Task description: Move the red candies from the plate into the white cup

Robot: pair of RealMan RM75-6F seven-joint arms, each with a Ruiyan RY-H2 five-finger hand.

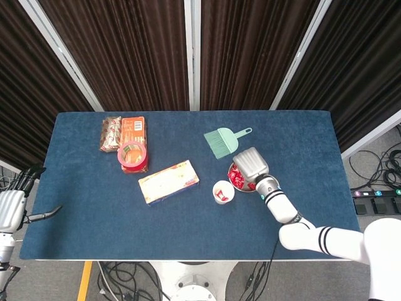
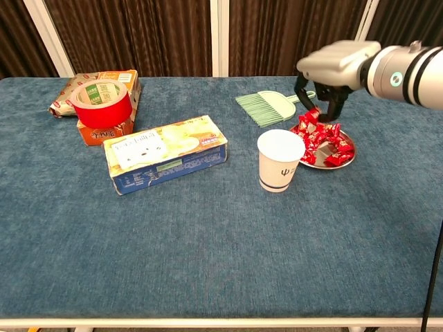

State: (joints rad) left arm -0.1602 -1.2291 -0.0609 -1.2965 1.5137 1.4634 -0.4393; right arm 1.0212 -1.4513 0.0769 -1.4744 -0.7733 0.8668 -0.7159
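Your left hand (image 1: 11, 210) is hanging off the table's (image 2: 208, 263) left edge at about 9 o'clock, holding nothing; I cannot tell whether its fingers are apart or together. Going rightward, a roll of red tape (image 2: 101, 102) is sitting on an orange box (image 2: 118, 124) beside a snack packet (image 1: 111, 133) near the far left corner. A long yellow box (image 2: 165, 153) is lying at an angle near the middle. The white cup (image 2: 279, 160) is standing upright just beside the plate (image 2: 342, 160), at the plate's 8 o'clock, one red piece showing inside it in the head view. A green brush (image 2: 272, 106) is lying at the plate's 11 o'clock. Your right hand (image 2: 333, 68) is hovering above the plate, its fingers (image 2: 335, 104) pinching a red candy (image 2: 311, 117) above the red candies (image 2: 320, 138) heaped there. The near half of the table is giving you open room.
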